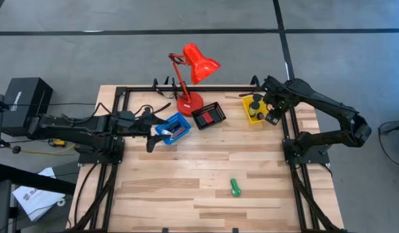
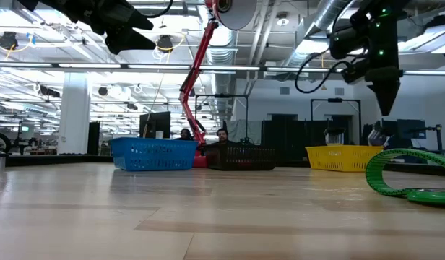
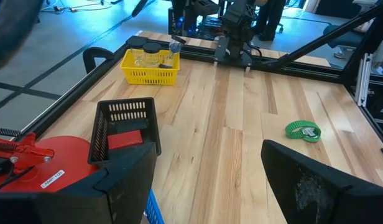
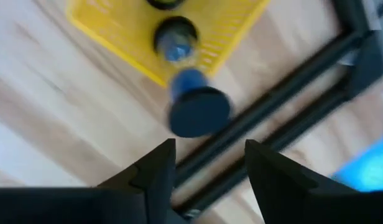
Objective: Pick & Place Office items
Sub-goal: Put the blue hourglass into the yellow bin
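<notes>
Beside the yellow tray (image 1: 250,118), on its outer side, the right gripper (image 1: 274,116) hangs with fingers parted and empty; a black round piece (image 4: 199,112) shows blurred just beyond them, apparently dropping toward the tray. Well away, the left gripper (image 1: 151,140) waits wide open near the blue tray (image 1: 164,131). Nearer the table's front lies a green looped band (image 1: 235,188), unsorted.

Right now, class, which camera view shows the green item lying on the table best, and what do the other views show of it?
The left wrist view: the green item lies whole and unobstructed on bare wood. The high view shows it small. The low view cuts it off at the picture's edge. The right wrist view misses it.
</notes>
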Robot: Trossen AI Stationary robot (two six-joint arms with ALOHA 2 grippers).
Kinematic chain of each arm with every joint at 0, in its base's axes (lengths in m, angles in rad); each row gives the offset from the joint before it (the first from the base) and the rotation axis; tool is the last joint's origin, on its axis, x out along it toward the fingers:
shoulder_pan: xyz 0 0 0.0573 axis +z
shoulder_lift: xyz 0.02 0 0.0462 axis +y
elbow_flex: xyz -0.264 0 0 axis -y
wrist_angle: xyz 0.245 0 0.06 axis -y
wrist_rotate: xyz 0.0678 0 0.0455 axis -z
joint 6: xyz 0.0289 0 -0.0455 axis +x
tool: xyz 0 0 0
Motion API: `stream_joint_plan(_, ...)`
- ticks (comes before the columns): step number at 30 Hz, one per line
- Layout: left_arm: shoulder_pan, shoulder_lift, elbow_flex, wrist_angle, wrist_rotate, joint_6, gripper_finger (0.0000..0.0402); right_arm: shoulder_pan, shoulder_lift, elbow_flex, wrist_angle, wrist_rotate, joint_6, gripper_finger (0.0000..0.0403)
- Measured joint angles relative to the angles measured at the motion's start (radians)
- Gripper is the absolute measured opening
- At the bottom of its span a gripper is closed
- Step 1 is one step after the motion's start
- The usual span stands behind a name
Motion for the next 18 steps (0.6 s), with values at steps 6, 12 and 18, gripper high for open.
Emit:
stream_joint_plan(6, 0.0, 0.0, 0.0, 0.0, 0.0, 0.0, 0.0285, 0.016, 0.0, 0.0, 0.032, -0.043, 0.007, 0.0198)
stream_joint_plan(12, 0.0, 0.0, 0.0, 0.0, 0.0, -0.005, 0.0285, -0.002, 0.0, 0.0, 0.079, -0.066, 0.045, 0.0248)
stream_joint_plan(18, 0.0, 0.0, 0.0, 0.0, -0.001, -0.005, 0.0285, -0.117, -0.031, -0.022, 0.151, -0.162, 0.073, 0.0261)
